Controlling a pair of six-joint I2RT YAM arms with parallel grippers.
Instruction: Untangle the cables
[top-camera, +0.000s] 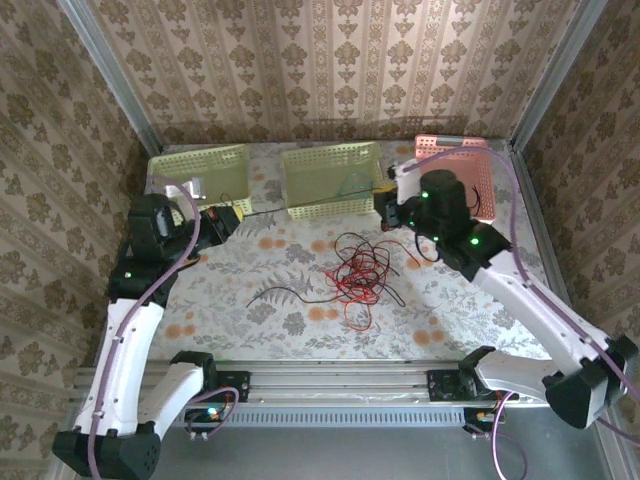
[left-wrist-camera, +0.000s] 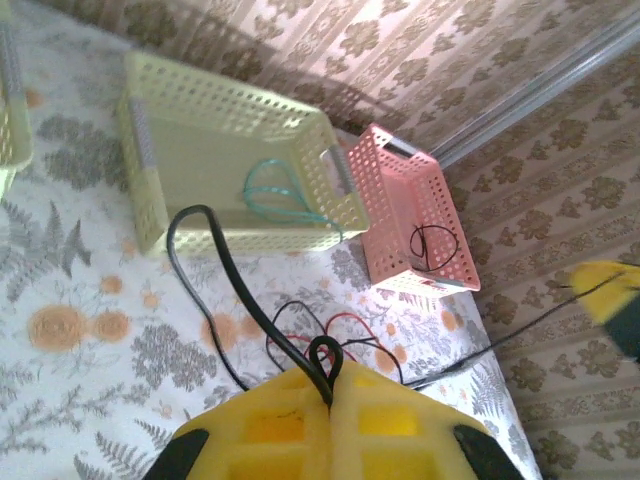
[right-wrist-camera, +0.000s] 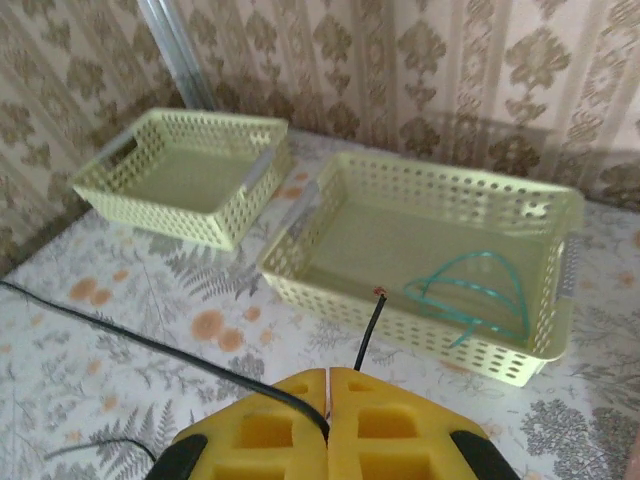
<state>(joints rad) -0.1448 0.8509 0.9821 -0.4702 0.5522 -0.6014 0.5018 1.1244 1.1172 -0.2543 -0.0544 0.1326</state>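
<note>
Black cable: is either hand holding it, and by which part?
Both. The left hand pinches a black cable at a bend partway along; the right hand pinches one just short of its red-tipped end.

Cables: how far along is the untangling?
Done: teal cable in the middle yellow basket, a black coil in the pink basket. In hand: left gripper and right gripper, jaws shut, each pinch a black cable. Left: the red-and-black tangle on the table.
</note>
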